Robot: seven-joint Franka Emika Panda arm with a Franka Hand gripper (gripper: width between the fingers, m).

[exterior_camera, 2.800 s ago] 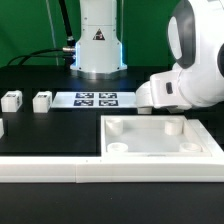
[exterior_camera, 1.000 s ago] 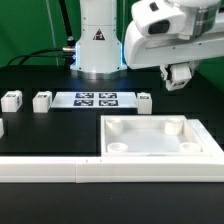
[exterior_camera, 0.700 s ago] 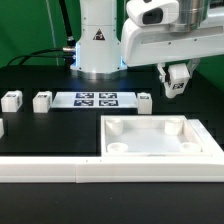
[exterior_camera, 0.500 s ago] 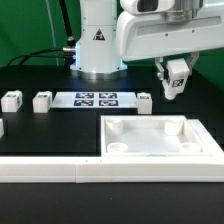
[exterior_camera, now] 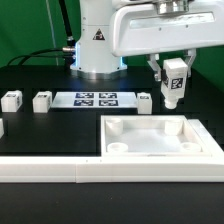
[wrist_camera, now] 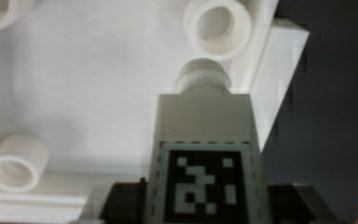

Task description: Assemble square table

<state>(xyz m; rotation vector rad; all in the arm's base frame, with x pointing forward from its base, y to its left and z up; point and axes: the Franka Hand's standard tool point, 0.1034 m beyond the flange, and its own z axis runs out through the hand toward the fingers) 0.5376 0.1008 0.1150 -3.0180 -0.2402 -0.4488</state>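
Note:
The square table top, a white slab with a raised rim and round corner sockets, lies at the front right of the table. My gripper hangs above its far edge, shut on a white tagged leg held upright in the air. In the wrist view the leg runs out from between my fingers over the slab, its tip near a corner socket. Three loose legs lie on the table: two at the left and one by the marker board.
The marker board lies flat at the table's middle back. A long white rail runs along the front edge. The robot base stands behind. Another white piece shows at the left edge.
My gripper rose from behind the slab with the leg in it, then came over the slab's far edge.

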